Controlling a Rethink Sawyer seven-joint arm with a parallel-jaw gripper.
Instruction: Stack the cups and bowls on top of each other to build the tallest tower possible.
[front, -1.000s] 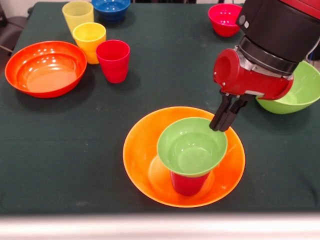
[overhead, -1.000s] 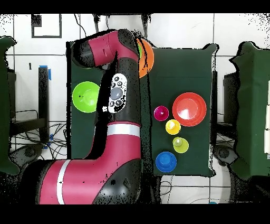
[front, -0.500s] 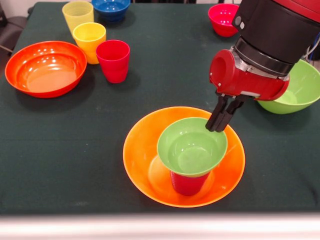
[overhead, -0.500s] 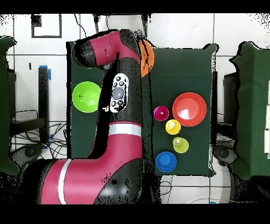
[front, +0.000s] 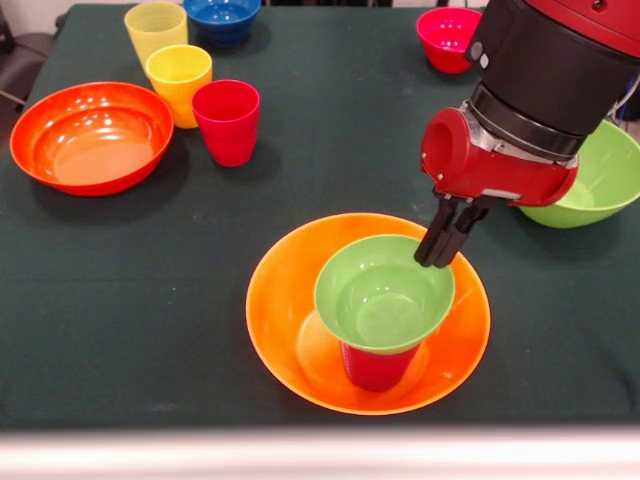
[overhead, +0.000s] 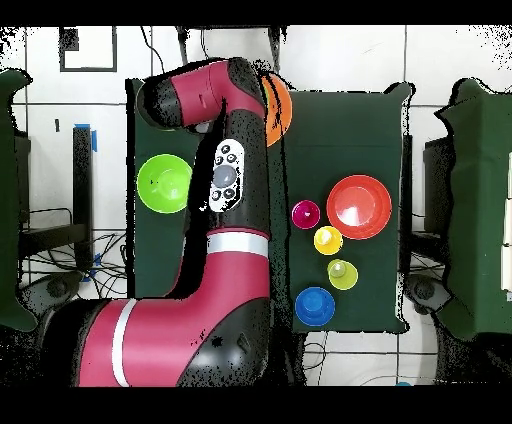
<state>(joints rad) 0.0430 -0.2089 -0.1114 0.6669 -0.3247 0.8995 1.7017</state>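
Note:
The large yellow-orange bowl (front: 290, 300) sits at the table's near middle. A cup that looks red (front: 378, 366) stands in it and carries the small green bowl (front: 385, 295). No purple shows on that cup. My gripper (front: 441, 243) hangs at the small green bowl's far right rim, fingers together and empty. The red-pink cup (front: 227, 120), the yellow-orange cup (front: 178, 82) and the pale yellow cup (front: 155, 28) stand at the far left. In the overhead view my arm (overhead: 225, 180) hides the stack; only the big bowl's edge (overhead: 281, 108) shows.
A wide orange-red bowl (front: 90, 135) lies at the left, a small blue bowl (front: 222, 18) at the far edge, a small red-pink bowl (front: 448, 38) at the far right and a large green bowl (front: 600, 180) at the right, partly behind my arm.
My gripper has shifted slightly beside the small green bowl's rim, staying shut. The bowls and cups have not moved.

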